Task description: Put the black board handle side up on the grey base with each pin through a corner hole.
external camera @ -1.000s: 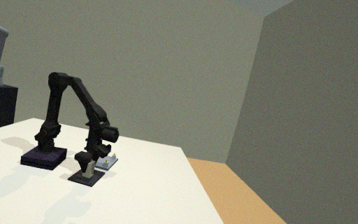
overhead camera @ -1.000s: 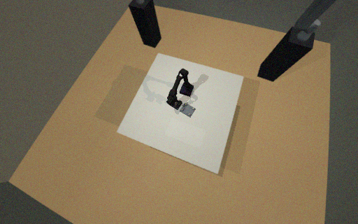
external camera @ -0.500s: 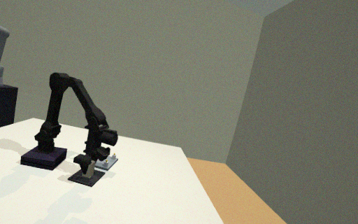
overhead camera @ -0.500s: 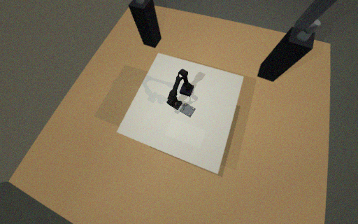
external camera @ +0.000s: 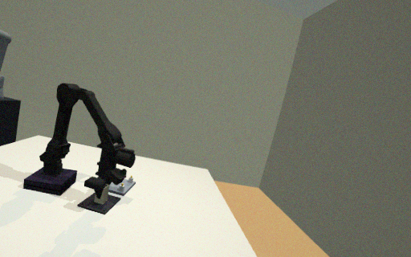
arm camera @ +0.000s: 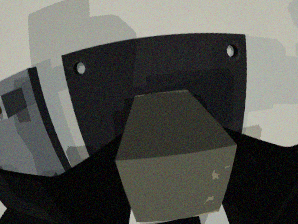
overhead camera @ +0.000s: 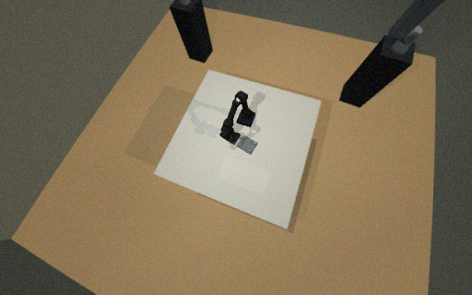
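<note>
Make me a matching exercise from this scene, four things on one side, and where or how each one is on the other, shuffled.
1. black board
2. square handle
3. grey base
4. gold pins

A. on top of posts
B. clamped between the gripper's jaws
C. flat on the white surface, beside the base
D. next to the board, with nothing fitted over its posts

Right pairs: 1-C, 2-B, 3-D, 4-A

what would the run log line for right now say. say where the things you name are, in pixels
gripper (external camera: 101, 193) (arm camera: 166, 131): shut on square handle (external camera: 102, 195) (arm camera: 176, 185) | black board (overhead camera: 231, 139) (external camera: 87, 205) (arm camera: 105, 90): flat on table, beside grey base (overhead camera: 248, 145) (external camera: 126, 188) (arm camera: 25, 127) | mounting: not done
</note>
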`<state>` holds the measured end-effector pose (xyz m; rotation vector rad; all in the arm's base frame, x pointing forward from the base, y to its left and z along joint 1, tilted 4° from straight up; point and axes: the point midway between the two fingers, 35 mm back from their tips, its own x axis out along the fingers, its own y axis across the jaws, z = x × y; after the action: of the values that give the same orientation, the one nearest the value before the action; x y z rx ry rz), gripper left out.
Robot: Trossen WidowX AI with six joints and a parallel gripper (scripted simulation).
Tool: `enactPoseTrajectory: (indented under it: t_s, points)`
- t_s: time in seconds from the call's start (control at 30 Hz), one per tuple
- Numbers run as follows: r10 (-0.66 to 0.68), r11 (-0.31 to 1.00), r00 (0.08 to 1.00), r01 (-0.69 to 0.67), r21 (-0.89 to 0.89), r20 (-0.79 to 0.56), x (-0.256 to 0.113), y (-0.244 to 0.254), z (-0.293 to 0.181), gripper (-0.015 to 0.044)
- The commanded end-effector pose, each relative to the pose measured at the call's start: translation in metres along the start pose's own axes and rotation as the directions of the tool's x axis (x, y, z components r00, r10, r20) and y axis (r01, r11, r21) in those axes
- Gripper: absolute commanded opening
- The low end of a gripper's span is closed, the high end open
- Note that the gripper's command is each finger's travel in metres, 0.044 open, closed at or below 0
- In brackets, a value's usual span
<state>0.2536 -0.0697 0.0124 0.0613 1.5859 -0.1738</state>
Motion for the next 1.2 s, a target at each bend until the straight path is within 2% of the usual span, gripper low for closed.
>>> enactPoseTrajectory:
  t_s: [0.0, 1.17]
  points:
    - [0.002, 1.0, 1.0, -0.002, -0.004, 0.001, -0.007, 0.0, 0.002, 0.0]
    - [0.003, 1.0, 1.0, -0.003, -0.004, 0.001, -0.088, 0.0, 0.001, 0.0]
